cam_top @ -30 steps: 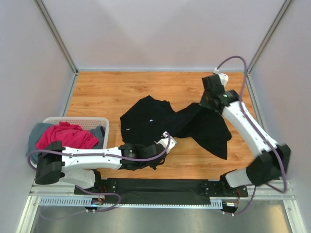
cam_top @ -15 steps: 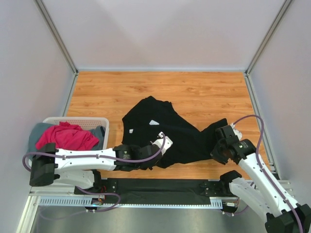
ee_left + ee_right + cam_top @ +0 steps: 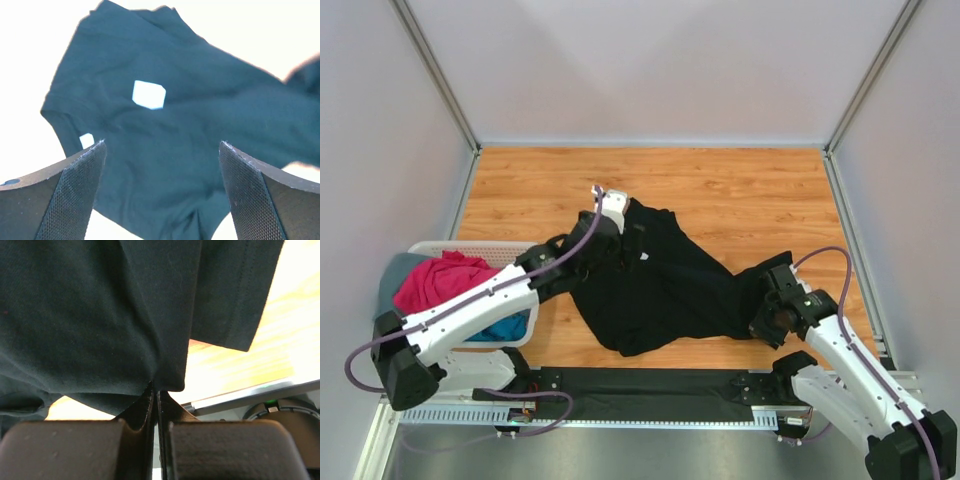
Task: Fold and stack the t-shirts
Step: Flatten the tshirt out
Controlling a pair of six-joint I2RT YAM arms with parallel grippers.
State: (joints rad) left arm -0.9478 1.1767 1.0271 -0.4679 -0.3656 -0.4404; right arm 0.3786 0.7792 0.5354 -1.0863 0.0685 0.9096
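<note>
A large black t-shirt [image 3: 665, 285] lies crumpled across the middle of the wooden table. My left gripper [image 3: 610, 222] hovers above its far left part, open and holding nothing. In the left wrist view the gripper [image 3: 162, 145] looks down on the shirt [image 3: 180, 150] and its white label [image 3: 148, 94]. My right gripper [image 3: 770, 322] is shut on the shirt's near right edge. The right wrist view shows the cloth [image 3: 100, 315] pinched between the closed fingertips of that gripper [image 3: 156, 388]. Pink [image 3: 445, 280], blue [image 3: 506, 328] and grey [image 3: 390, 275] t-shirts sit in the basket.
A white slotted basket [image 3: 480, 247] stands at the table's left edge, beside the left arm. A black mat [image 3: 650, 382] runs along the near edge between the arm bases. Grey walls close in the table on three sides.
My left gripper opened, let go of the black shirt's near edge and swung up to its far left part. My right gripper pulled its edge from far right to near right.
</note>
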